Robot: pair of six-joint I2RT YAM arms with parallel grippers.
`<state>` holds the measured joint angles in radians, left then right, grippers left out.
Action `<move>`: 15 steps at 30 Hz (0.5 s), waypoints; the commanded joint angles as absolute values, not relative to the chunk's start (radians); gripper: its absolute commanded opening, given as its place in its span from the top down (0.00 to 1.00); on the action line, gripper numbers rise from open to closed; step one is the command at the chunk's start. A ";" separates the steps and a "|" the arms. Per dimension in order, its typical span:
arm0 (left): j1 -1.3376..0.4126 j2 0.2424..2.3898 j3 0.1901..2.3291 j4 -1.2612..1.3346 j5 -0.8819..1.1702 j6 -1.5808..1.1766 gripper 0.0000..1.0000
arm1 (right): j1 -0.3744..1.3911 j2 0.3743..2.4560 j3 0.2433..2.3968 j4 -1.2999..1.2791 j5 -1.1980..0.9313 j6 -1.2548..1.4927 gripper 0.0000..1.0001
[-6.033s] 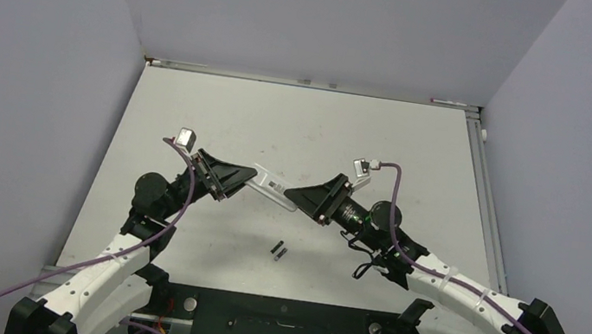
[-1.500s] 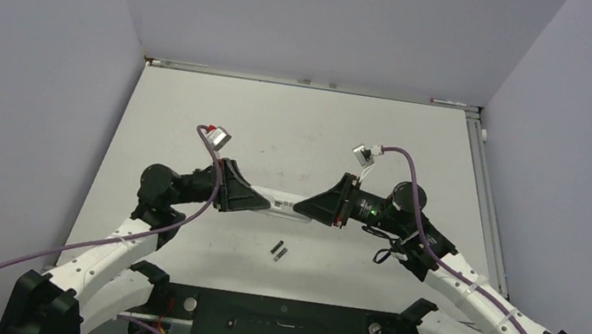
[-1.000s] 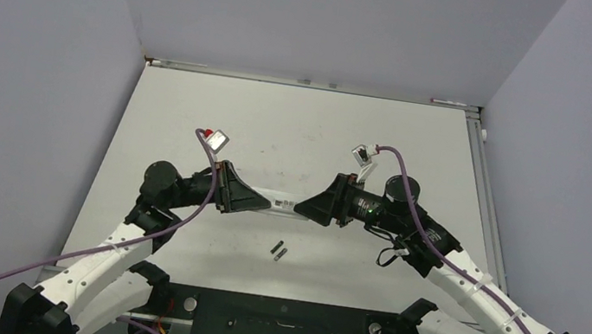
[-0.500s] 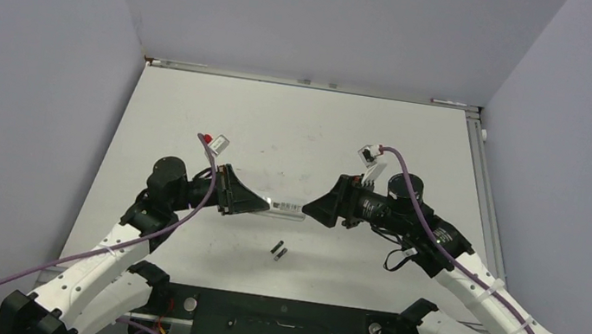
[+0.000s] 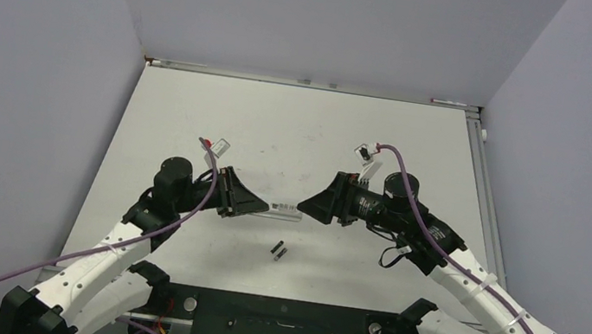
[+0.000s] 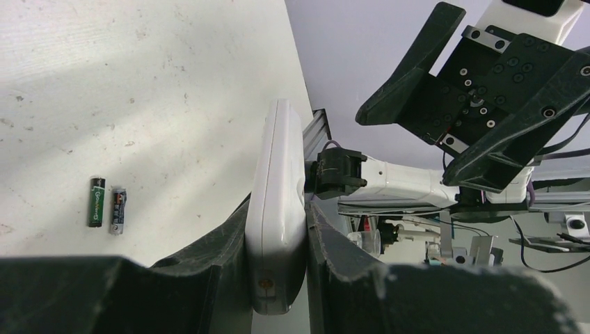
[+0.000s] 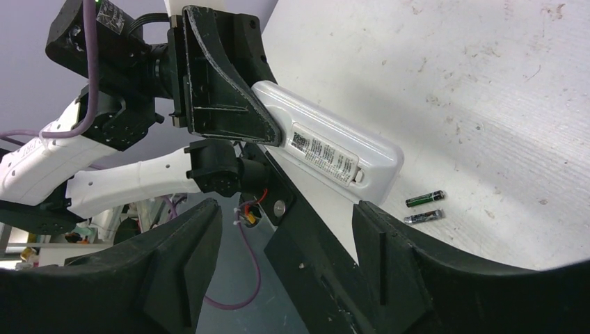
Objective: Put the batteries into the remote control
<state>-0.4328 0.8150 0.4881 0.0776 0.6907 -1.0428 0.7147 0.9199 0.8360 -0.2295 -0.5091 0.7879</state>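
my left pincer (image 5: 262, 206) is clamped on one end of the remote control (image 5: 286, 210), holding it off the bench (image 5: 281, 121), while my right pincer (image 5: 304, 207) gapes empty just off its free end. the batteries (image 5: 279, 251) lie side by side near the bench's near edge; i judge the back cover (image 7: 327, 149) wants sliding off next, with a square grip on that end.

Left fingers (image 7: 222, 97) hide the remote control's (image 7: 334, 149) gripped end.
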 commanded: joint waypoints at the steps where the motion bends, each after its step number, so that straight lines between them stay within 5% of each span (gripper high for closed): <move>1: -0.437 0.835 0.507 0.054 0.662 -1.049 1.00 | 0.730 0.948 0.812 -0.127 -0.528 0.835 0.33; 15: -0.439 0.868 0.505 0.002 0.647 -1.048 1.00 | 0.783 1.064 0.788 -0.068 -0.474 0.892 0.33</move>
<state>-0.4332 0.8650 0.4877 0.0006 0.6579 -1.0447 0.7681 1.0397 0.7944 -0.1310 -0.5034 0.8726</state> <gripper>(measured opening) 0.232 0.673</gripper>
